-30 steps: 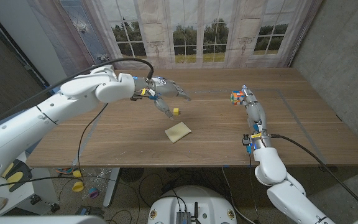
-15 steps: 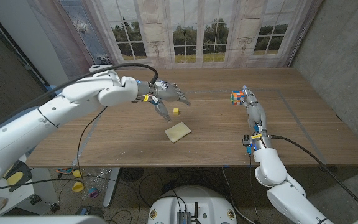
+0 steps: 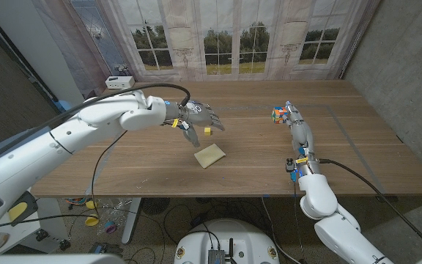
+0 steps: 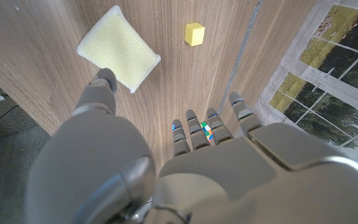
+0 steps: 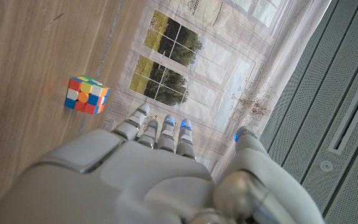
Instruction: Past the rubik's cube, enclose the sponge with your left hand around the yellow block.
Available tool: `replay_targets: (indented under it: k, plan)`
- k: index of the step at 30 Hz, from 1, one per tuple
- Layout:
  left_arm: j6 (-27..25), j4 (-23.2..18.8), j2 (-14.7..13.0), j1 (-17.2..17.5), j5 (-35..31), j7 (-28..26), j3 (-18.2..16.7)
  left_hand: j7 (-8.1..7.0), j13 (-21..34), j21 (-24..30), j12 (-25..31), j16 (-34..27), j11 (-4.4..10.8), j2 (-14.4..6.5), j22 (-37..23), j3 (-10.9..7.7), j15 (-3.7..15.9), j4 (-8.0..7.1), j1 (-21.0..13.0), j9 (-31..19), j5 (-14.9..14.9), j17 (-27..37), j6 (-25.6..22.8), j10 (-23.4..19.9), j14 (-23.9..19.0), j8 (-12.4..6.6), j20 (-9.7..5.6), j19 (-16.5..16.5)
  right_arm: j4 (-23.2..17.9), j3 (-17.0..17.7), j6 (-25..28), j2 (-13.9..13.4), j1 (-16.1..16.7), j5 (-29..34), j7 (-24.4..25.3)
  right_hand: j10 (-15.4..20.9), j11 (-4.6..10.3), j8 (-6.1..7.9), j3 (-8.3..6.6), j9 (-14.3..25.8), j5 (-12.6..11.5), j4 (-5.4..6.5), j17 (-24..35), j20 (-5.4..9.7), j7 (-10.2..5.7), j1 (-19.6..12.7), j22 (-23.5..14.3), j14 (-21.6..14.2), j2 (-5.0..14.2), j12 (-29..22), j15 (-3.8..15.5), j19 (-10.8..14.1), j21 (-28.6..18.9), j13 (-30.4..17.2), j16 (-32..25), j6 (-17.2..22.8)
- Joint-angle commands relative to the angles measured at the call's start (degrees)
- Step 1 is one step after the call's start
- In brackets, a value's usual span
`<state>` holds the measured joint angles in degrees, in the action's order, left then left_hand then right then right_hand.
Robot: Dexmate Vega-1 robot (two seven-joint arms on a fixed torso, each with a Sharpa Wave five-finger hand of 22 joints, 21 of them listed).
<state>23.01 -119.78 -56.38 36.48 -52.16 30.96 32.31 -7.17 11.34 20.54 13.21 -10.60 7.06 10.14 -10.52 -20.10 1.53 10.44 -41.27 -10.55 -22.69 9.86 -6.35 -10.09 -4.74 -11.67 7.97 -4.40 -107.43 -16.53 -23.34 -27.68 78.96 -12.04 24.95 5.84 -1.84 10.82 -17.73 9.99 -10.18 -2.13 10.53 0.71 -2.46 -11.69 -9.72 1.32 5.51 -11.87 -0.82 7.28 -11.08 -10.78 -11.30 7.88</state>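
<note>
Two hands up: my left hand (image 3: 198, 117) hovers w/ fingers (image 4: 193, 121) spread, empty, just beside the yellow block (image 3: 207, 131), sponge (image 3: 210, 155) near on the surface (image 3: 145, 165). Vs 1 s ago it's moved closer to block. Right hand (image 3: 297, 125) rests by rubik's cube (image 3: 278, 114), fingers straight together.

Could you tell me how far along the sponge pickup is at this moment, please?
Done: nothing is grasped yet. In hand: the left robot hand, fingers apart, hovers by the yellow block, above the sponge. Left: lowering and closing around the sponge. The right robot hand waits beside the rubik's cube.
</note>
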Motion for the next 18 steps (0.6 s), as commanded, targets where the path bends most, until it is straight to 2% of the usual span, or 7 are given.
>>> replay_targets:
  k: [1, 18]
  plan:
    - [0.9, 1.1, 0.9, 0.3, -3.2, -0.3, 1.3, -0.36, 0.1, -0.1, 0.1, 0.0, 0.05, 0.0, -0.1, 0.42, 0.36, -0.14, -1.2, -0.1, -0.6, 0.1, -0.5, 0.0, -0.2, -0.17, 0.15, -0.6, -0.6, 0.0, 1.1, -0.4, -0.2, 0.0, -0.1, 0.6, -0.09, -0.03, 0.18, 0.2, -0.3, 0.13, 0.3, -0.06, 0.06, 0.3, -0.3, -0.1, 0.01, 0.2, 0.07, 0.6, -0.3, -0.2, -0.1, 0.5]
    - [0.8, 3.1, 1.6, 0.1, -4.3, 1.4, 3.0, -0.28, 0.2, -0.6, -0.3, 0.3, -0.02, -0.2, -0.2, 1.18, -0.01, -0.38, -3.5, -0.2, -1.5, 0.1, -0.1, 0.7, 1.0, 0.12, 0.52, -0.4, -0.6, -0.1, 1.4, -0.5, -0.6, 0.2, 0.1, 0.7, -0.07, -0.08, 0.18, 0.2, -0.3, 0.06, 0.3, -0.07, 0.03, 0.4, -0.3, -0.2, -0.02, 0.3, 0.07, 0.5, -0.3, -0.2, 0.0, 0.5]
